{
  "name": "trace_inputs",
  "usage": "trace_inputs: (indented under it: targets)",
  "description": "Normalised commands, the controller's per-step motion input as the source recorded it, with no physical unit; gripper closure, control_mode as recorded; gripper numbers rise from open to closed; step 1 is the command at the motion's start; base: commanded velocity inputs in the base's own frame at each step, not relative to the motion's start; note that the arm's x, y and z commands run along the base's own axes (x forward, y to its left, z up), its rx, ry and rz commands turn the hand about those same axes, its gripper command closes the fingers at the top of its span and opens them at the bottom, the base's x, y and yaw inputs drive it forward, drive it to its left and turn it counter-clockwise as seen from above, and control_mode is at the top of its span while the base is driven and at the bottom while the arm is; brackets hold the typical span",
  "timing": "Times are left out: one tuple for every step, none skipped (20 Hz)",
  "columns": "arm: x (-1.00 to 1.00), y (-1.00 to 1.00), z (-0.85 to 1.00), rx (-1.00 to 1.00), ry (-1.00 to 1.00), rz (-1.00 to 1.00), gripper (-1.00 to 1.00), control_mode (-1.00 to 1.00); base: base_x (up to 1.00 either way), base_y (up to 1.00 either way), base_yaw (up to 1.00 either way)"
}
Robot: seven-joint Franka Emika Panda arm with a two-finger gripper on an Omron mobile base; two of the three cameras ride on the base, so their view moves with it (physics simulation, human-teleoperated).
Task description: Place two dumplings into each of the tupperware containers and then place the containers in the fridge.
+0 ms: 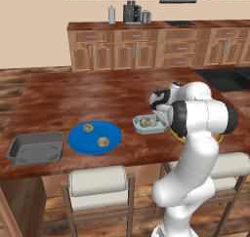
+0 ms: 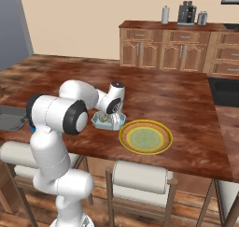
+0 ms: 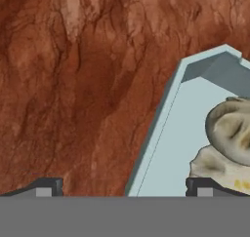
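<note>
The small pale blue tupperware container [image 1: 148,128] [image 2: 103,123] [image 3: 166,133] sits on the wooden island with two dumplings [image 1: 145,121] [image 3: 230,129] in it. My gripper [image 1: 157,114] [image 2: 113,115] [image 3: 124,189] hangs open just above this tub. In the hand view one fingertip [image 3: 49,187] is over bare counter and the other [image 3: 200,187] is over the tub beside a dumpling; nothing is held. Two more dumplings [image 1: 88,128] [image 1: 103,142] lie on the round blue plate [image 1: 78,141]. The larger dark grey container [image 1: 35,148] [image 2: 9,119] stands to the left. The fridge is out of view.
A yellow-green round plate [image 2: 145,137] lies right of the pale blue tub, near the island's front edge. Stools [image 1: 97,180] stand under that edge. Wooden cabinets [image 1: 136,48] with a coffee machine [image 1: 131,12] line the back wall.
</note>
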Motion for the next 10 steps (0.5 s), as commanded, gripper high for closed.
trace_inputs:
  targets:
    - [0.24, -0.24, -0.35, 0.00, 0.01, -0.03, -1.00, -1.00, 0.00, 0.00, 0.00]
    - [0.29, -0.24, -0.26, 0.00, 0.00, -0.02, -1.00, -1.00, 0.00, 0.00, 0.00]
    - [0.33, -0.15, -0.16, 0.00, 0.00, -0.01, -1.00, -1.00, 0.00, 0.00, 0.00]
    - [0.36, -0.11, -0.12, 0.00, 0.00, 0.00, -1.00, -1.00, 0.00, 0.00, 0.00]
    - [0.37, -0.09, -0.14, 0.00, 0.00, 0.00, -1.00, -1.00, 0.00, 0.00, 0.00]
    - [0.34, -0.07, -0.16, 0.00, 0.00, 0.00, -1.00, -1.00, 0.00, 0.00, 0.00]
    - [0.25, 0.00, -0.14, 0.00, 0.00, 0.00, -1.00, -1.00, 0.00, 0.00, 0.00]
    - [0.20, 0.00, -0.23, -0.03, 0.00, -0.01, -1.00, -1.00, 0.00, 0.00, 0.00]
    - [0.11, 0.00, -0.30, -0.04, 0.00, -0.03, -1.00, -1.00, 0.00, 0.00, 0.00]
    - [0.05, 0.00, -0.31, -0.04, 0.00, -0.06, -1.00, -1.00, 0.00, 0.00, 0.00]
